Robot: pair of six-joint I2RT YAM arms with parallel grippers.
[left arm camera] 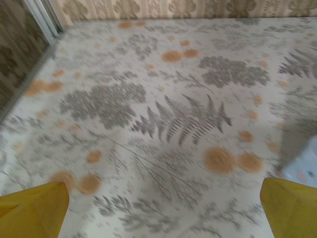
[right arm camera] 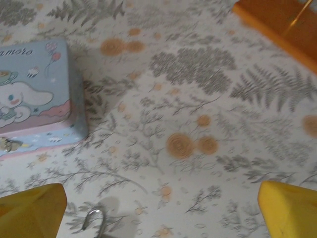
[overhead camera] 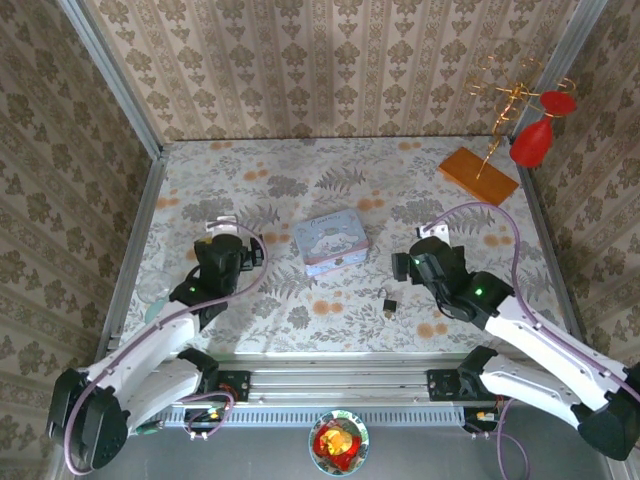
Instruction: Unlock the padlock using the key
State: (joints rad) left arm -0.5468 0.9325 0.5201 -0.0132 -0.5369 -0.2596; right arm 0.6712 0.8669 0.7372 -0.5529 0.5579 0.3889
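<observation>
The padlock (overhead camera: 387, 302) is lying on the flowered bench (overhead camera: 300, 190), just ahead of the near rail and between the two arms, closer to the right one. Its thin shackle (right arm camera: 94, 218) is showing at the bottom edge of the right wrist view. A tiny brassy speck (overhead camera: 389, 314) is touching the padlock's near end. It is too small to tell whether that is the key.

The pale blue cartoon-printed tin (overhead camera: 334, 240) is sitting near the middle of the bench, beyond the padlock and apart from it. Its lid is lying shut, so what is inside is hidden.

The left hand (overhead camera: 221, 223) is hovering left of the tin, its yellow fingers (left arm camera: 32, 210) spread wide with nothing between them. The right hand (overhead camera: 433, 232) is hanging right of the tin and beyond the padlock, its fingers (right arm camera: 290, 208) likewise standing wide apart and holding nothing.

At the far right corner an orange block (overhead camera: 478, 175) is carrying a gold wire stand (overhead camera: 505, 95), with a red piece (overhead camera: 533, 142) beside it. In front of the rail, off the bench, a small bowl (overhead camera: 322, 428) is holding something red and yellow.
</observation>
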